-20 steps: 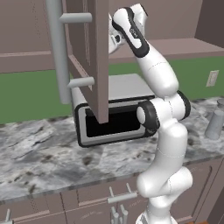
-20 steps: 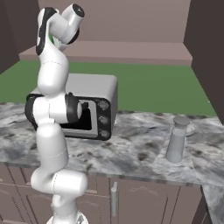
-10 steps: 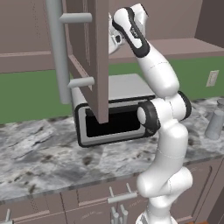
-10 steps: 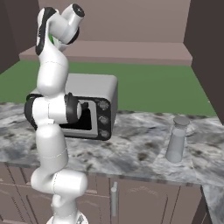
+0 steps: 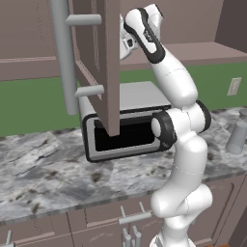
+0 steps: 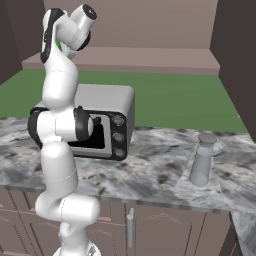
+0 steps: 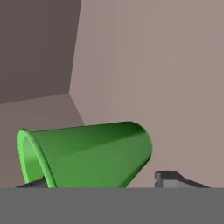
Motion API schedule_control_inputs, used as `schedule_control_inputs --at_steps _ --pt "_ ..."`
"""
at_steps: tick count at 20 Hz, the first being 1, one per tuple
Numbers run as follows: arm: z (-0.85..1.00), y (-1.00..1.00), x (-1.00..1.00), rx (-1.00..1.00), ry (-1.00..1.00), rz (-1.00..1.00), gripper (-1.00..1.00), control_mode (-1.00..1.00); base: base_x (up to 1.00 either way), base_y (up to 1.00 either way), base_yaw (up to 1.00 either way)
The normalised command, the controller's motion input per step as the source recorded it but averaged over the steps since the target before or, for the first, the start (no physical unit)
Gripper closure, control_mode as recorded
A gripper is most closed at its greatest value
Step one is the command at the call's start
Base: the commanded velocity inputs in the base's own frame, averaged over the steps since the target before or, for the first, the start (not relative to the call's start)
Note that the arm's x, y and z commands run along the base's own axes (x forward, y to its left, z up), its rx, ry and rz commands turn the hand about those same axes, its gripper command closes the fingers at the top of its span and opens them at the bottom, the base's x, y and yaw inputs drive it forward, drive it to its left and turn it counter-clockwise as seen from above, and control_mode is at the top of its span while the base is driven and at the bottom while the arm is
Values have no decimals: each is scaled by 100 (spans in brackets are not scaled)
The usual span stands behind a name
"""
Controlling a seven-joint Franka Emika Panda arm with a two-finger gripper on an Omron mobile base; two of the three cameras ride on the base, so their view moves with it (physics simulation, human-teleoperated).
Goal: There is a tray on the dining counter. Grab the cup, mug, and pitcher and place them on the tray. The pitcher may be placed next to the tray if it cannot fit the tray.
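The cup is a bright green tumbler that appears on its side in the hand view, inside an upper cabinet with brown walls. My gripper straddles it. One fingertip sits by the rim, while the other fingertip stands a little apart from the tapered side. A sliver of the green cup shows behind the raised hand. The pitcher, pale grey and translucent, stands upright on the counter to the right of the arm. The tray, the mug and the dining counter are out of view.
An open cabinet door with a long grey handle hangs just left of the raised hand. Below it a silver toaster oven sits on the marbled counter. A dark cabinet side rises at the right.
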Motion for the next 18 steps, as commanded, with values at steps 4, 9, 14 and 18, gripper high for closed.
schedule_control_inputs --at_steps 4,9,14,18 --pt "0 0 0 0 0 0 100 -100 0 0 0" --pt "0 0 0 0 0 0 100 -100 0 0 0" --pt "0 0 0 0 0 0 100 -100 0 0 0" --pt "0 0 0 0 0 0 100 -100 0 0 0"
